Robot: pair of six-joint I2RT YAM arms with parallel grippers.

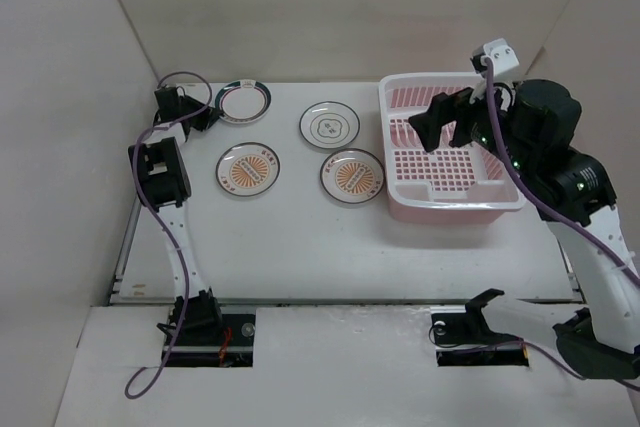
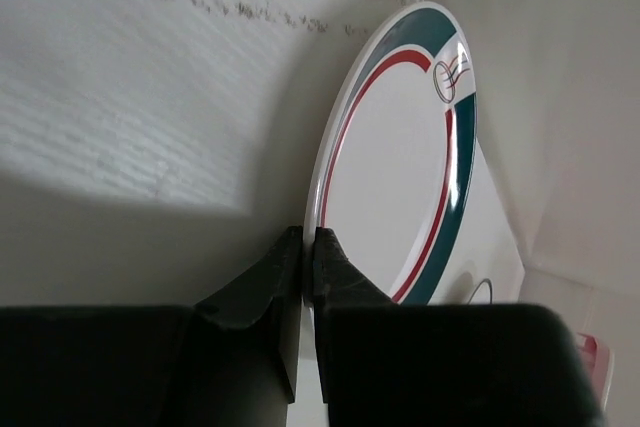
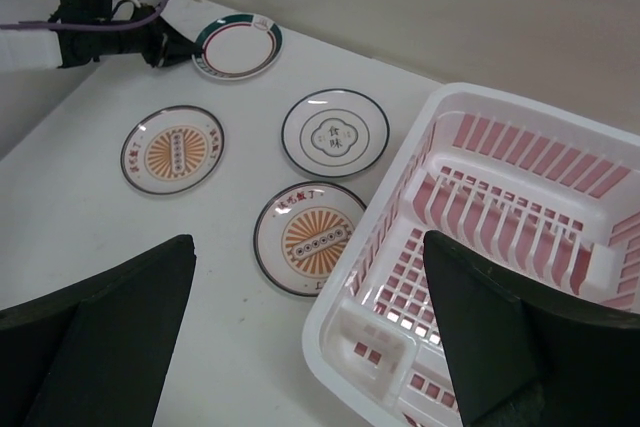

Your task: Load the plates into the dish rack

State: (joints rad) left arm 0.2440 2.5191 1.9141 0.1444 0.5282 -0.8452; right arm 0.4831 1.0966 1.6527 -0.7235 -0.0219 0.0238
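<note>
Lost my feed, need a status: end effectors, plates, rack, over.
Left end effector shut on teal-rimmed plate rim. Right end effector open over dish rack, possibly blocking it. Rack empty; three plates on table.

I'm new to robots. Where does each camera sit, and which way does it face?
Top camera: above and behind the robot, looking down on the table, four plates and pink dish rack; left arm and right arm show.
Left wrist camera: on the left arm, looking along its two dark fingers pinching the teal-rimmed plate.
Right wrist camera: above the rack, looking down between its open fingers.
Shared: the right wrist and top views both show all four plates.
</note>
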